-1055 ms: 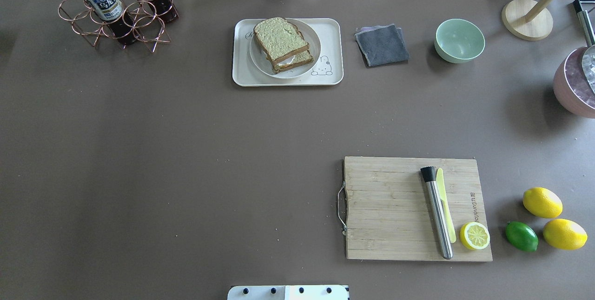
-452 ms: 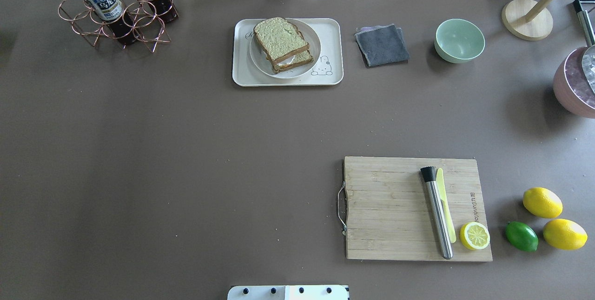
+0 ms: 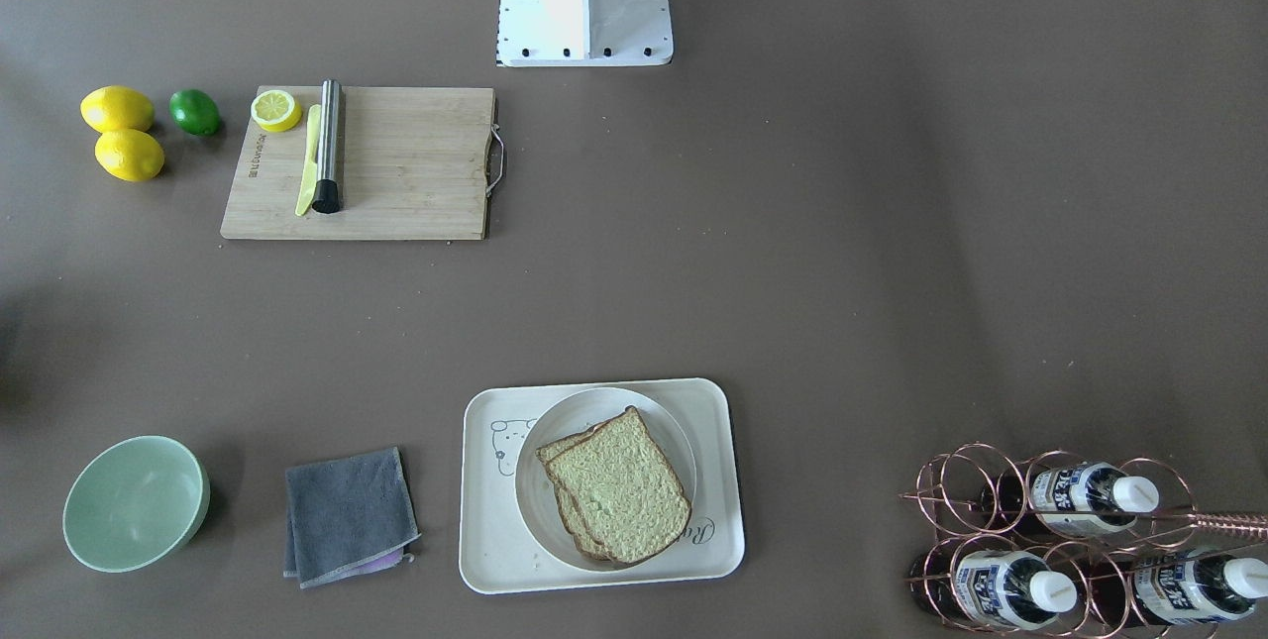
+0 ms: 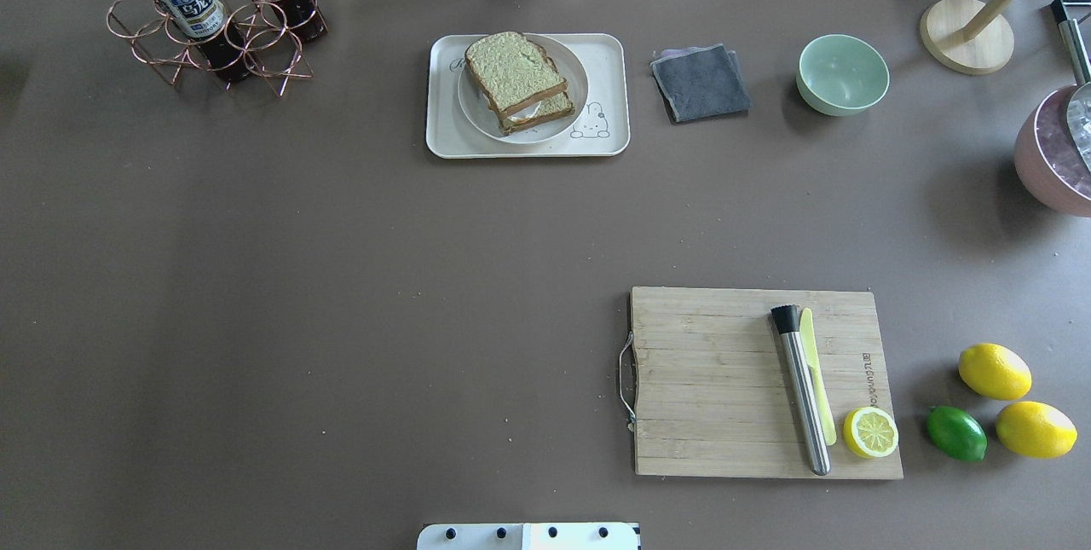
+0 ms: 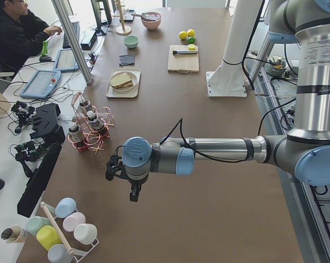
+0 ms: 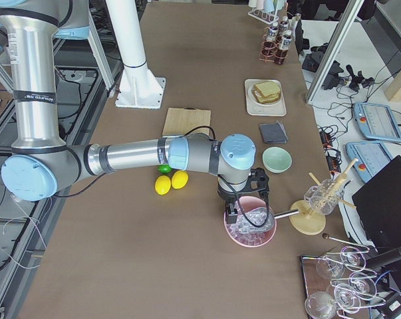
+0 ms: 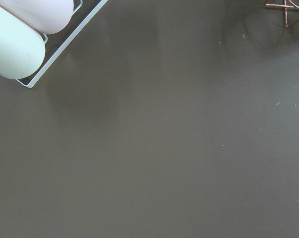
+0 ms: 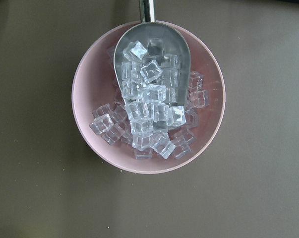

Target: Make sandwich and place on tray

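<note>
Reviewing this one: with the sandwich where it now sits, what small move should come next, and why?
Probably none; I would end the run. The sandwich looks assembled, two bread slices stacked with white egg showing between, on the round plate that sits in the tray. The left gripper hangs over bare table and the right gripper over the pink ice bowl, both far from it.

The left arm (image 5: 225, 149) reaches out level above the tabletop (image 5: 208, 213), wrist bent so the left tool (image 5: 133, 193) points straight down. The right arm (image 6: 127, 157) is likewise outstretched, with the right tool (image 6: 235, 214) hanging downward. Both tools' jaws are wide open.
</note>
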`<state>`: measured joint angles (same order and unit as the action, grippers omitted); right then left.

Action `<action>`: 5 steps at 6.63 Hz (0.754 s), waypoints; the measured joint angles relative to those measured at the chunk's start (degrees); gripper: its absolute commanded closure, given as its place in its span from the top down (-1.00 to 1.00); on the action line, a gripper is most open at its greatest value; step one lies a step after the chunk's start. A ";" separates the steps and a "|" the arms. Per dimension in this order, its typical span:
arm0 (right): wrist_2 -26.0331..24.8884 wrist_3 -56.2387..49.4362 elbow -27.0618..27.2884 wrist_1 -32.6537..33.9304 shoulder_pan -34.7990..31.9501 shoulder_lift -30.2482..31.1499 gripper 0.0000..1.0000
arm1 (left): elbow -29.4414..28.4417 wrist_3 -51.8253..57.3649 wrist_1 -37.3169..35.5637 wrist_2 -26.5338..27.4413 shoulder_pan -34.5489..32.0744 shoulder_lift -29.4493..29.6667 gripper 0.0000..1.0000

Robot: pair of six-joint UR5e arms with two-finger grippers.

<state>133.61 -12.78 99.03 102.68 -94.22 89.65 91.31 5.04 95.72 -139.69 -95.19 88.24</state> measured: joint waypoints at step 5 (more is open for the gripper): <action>-0.02 0.47 0.05 -0.02 0.00 0.64 1.00 | 0.91 -0.37 0.39 0.03 0.00 0.05 0.96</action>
<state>133.59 -12.31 99.08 102.66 -94.22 90.30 92.22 4.67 96.10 -139.66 -95.19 88.29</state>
